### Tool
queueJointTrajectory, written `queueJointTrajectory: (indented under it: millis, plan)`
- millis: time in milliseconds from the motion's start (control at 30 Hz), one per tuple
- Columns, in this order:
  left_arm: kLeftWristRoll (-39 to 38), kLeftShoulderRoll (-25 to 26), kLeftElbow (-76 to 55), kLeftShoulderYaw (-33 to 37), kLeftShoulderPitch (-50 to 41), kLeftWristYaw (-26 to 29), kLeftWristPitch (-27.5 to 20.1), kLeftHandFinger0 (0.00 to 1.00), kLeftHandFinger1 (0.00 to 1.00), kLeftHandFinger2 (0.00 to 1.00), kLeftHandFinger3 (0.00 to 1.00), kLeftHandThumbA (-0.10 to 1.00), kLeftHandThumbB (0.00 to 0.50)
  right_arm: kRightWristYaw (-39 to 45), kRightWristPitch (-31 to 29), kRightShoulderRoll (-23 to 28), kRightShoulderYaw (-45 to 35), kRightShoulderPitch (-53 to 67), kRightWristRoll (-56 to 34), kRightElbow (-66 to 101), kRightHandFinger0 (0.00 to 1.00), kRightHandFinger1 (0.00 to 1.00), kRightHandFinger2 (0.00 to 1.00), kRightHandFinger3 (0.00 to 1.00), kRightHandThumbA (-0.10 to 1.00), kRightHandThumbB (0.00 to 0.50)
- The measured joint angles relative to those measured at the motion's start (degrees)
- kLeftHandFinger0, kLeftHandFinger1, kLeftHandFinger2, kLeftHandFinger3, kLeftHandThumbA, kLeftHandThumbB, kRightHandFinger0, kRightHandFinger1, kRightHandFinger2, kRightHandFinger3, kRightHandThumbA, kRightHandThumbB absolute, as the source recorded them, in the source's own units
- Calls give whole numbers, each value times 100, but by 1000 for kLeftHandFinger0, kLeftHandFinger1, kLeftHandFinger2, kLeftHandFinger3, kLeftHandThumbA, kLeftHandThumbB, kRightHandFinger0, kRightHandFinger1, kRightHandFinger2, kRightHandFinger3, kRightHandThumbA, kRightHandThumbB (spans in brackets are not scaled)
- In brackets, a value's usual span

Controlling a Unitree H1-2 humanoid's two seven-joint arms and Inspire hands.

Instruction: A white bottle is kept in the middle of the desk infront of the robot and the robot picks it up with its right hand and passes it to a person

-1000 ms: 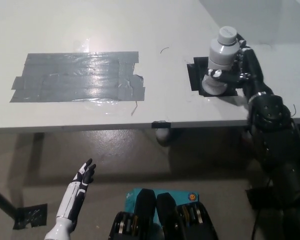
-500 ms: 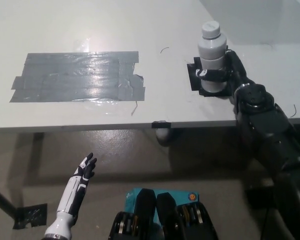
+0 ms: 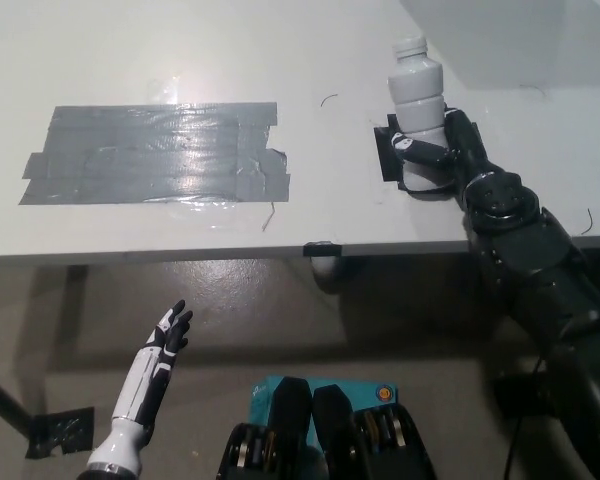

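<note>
A white bottle [image 3: 418, 100] with a white cap stands nearly upright over a black tape patch [image 3: 391, 152] on the grey desk [image 3: 280, 60], at the right of the head view. My black right hand [image 3: 442, 148] is shut on the bottle's lower half, fingers wrapped round it from the right. The bottle's base is hidden by the hand, so I cannot tell whether it touches the desk. My white left hand [image 3: 165, 340] hangs below the desk's front edge at the lower left, open with fingers spread.
A large patch of grey tape strips [image 3: 155, 155] covers the desk's left middle. A darker grey shadow lies at the back right corner. A teal box [image 3: 320, 395] lies on the floor below the desk edge.
The bottle has shifted left and away with the right hand around it, and now stands more upright. The right arm has reached further over the desk. The left hand barely moved.
</note>
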State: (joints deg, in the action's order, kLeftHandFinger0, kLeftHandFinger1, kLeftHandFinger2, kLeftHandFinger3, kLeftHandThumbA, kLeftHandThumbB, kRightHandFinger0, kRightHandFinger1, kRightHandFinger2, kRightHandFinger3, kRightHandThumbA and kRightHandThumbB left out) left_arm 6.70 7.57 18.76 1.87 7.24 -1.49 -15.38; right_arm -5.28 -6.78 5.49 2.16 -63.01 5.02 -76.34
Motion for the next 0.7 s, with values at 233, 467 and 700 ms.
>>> queueJointTrajectory:
  millis: [233, 467, 700]
  plan:
    - [-11, 13, -15, 2, -27, -1, -21, 1000, 1000, 1000, 1000, 994, 148, -18, -121, -15, 121, 113, 63, 166, 214, 674, 970, 955, -100, 146]
    - [-33, 7, -12, 3, -103, -2, -23, 1000, 1000, 1000, 1000, 979, 153, 9, -123, -138, 258, 201, 100, 499, 177, 640, 967, 964, -100, 150]
    - [-33, 8, -10, 3, -102, -2, -40, 1000, 1000, 1000, 1000, 1000, 179, 93, -110, -361, 432, 136, 137, 819, 127, 589, 943, 919, -100, 148]
